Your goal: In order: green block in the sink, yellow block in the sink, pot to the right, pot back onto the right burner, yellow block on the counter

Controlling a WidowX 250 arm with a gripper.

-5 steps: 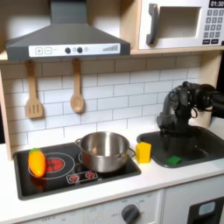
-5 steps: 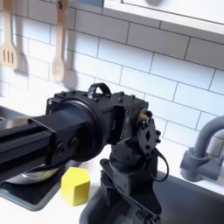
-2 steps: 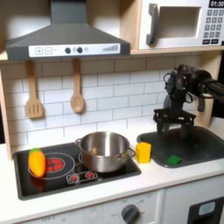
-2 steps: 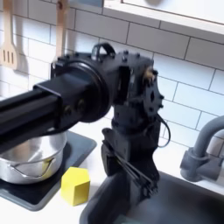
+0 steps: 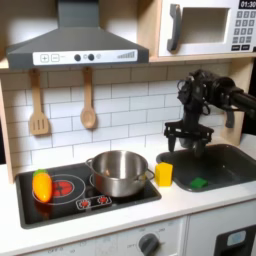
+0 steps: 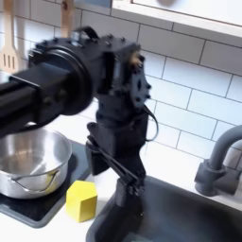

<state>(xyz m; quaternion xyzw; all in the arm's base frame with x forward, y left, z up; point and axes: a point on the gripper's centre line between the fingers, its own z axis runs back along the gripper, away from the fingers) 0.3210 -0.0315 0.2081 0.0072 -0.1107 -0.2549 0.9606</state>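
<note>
pincer [image 5: 186, 137] above sink [image 5: 228, 173], spread wide, empty | green block [image 5: 199, 183] in sink | yellow block [image 5: 163, 174] beside sink on desk [image 5: 120, 215] | writing: 01:30 on microwave display

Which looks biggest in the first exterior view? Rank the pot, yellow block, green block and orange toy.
Largest to smallest:
1. the pot
2. the orange toy
3. the yellow block
4. the green block, partly hidden in the sink
</note>
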